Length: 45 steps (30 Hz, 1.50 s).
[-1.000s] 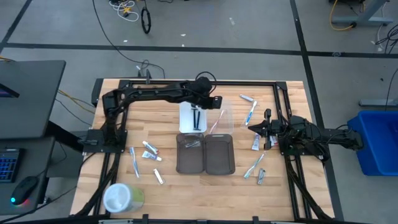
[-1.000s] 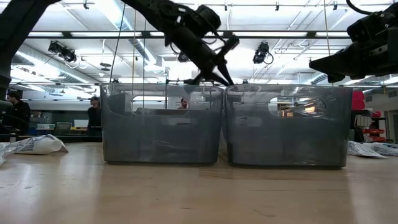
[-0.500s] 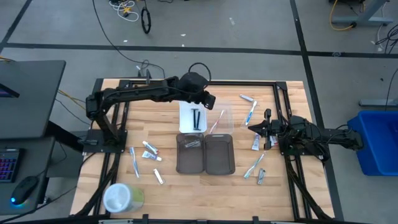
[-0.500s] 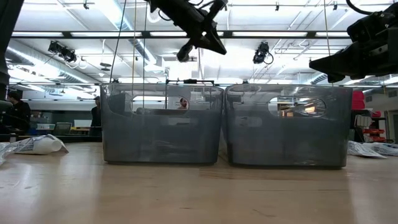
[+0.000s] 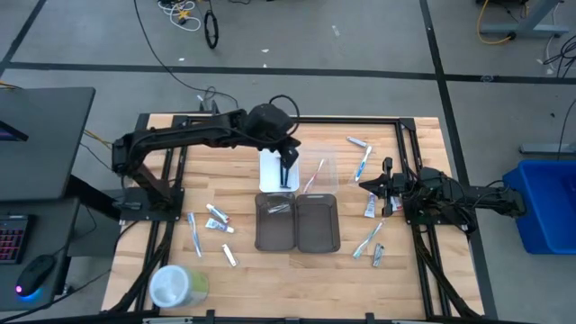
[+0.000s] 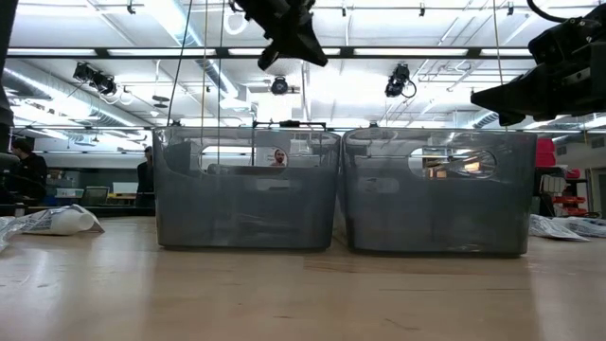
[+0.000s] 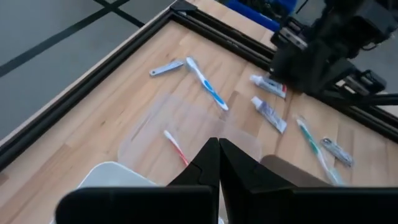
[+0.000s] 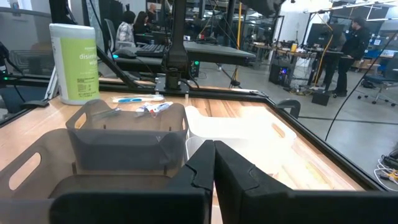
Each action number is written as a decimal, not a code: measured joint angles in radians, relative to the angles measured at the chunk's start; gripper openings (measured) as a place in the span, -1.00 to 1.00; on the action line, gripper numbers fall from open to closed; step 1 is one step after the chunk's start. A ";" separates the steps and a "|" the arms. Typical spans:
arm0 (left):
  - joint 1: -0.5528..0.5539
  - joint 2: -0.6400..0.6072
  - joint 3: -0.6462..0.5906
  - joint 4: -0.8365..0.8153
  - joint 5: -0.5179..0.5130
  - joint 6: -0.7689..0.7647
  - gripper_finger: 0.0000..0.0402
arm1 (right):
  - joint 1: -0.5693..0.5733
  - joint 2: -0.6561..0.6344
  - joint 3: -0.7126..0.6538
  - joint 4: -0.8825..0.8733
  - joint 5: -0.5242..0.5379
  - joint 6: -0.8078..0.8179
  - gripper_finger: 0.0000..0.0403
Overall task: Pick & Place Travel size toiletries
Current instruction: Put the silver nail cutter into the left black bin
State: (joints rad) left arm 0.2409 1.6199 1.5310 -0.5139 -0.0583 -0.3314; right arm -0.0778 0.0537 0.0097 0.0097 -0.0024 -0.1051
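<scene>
Left claw (image 5: 286, 155) pinched together, empty, above white tray (image 5: 270, 171); right claw (image 5: 371, 183) also together, near tube (image 5: 370, 208) on tabletop (image 5: 234, 175).

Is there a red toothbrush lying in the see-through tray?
Yes, a red-marked toothbrush lies inside the clear tray, just beyond the left claw.

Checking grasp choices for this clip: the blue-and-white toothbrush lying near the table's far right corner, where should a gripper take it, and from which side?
Best at mid-handle, from straight above, fingers closing across its narrow width. The toothbrush lies flat on the bare table, long and slim, so only its long sides offer grip. A small tube lies close beyond one end, so mid-handle gives more room. The right gripper, fingers shut, sits nearest.
</scene>
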 joint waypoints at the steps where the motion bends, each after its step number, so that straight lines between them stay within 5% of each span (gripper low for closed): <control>1: 0.000 -0.014 -0.017 0.003 0.000 0.002 -0.98 | 0.000 0.000 0.000 0.000 0.000 0.000 -0.94; 23: -0.079 -0.323 -0.422 0.005 0.078 0.114 -0.98 | 0.000 0.000 0.000 0.000 0.000 0.000 -0.94; 45: -0.240 -0.334 -0.426 -0.301 0.154 0.489 -0.98 | 0.000 0.000 0.000 0.000 0.000 0.000 -0.94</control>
State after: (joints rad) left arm 0.0012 1.2858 1.1046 -0.8151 0.0956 0.1578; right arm -0.0780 0.0540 0.0100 0.0097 -0.0021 -0.1051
